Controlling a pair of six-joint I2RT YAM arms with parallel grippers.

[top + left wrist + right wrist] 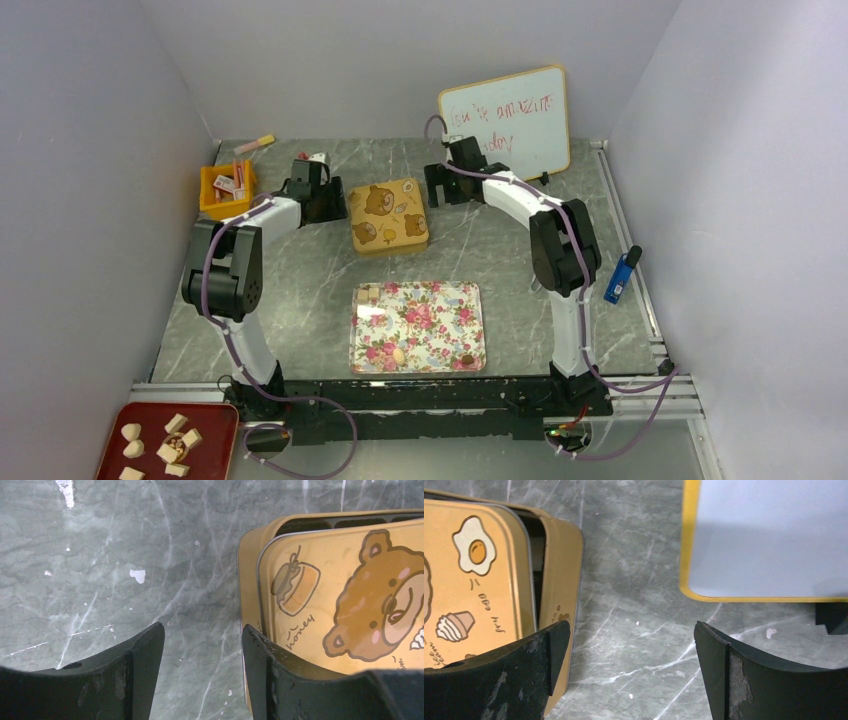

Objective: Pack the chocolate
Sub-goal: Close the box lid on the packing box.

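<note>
Chocolate pieces (372, 293) lie few and scattered on the floral tray (440, 300). Several cream pieces (176, 423) sit on a red tray (205, 415) at the near left. A yellow bear tin (388, 215) stands mid-table, its lid (340, 595) lying askew over the base rim (248, 570), dark compartments showing at the far edge. My left gripper (325, 195) (202, 645) is open just left of the tin, its right finger (260, 655) by the tin's edge. My right gripper (440, 185) (631, 640) is open wide just right of the tin (479, 575). Both are empty.
An orange bin (212, 205) of red-and-white packets stands at the back left. A whiteboard (505, 120) (769, 535) leans at the back right, close to my right gripper. A blue object (621, 275) lies by the right rail. White walls enclose the table.
</note>
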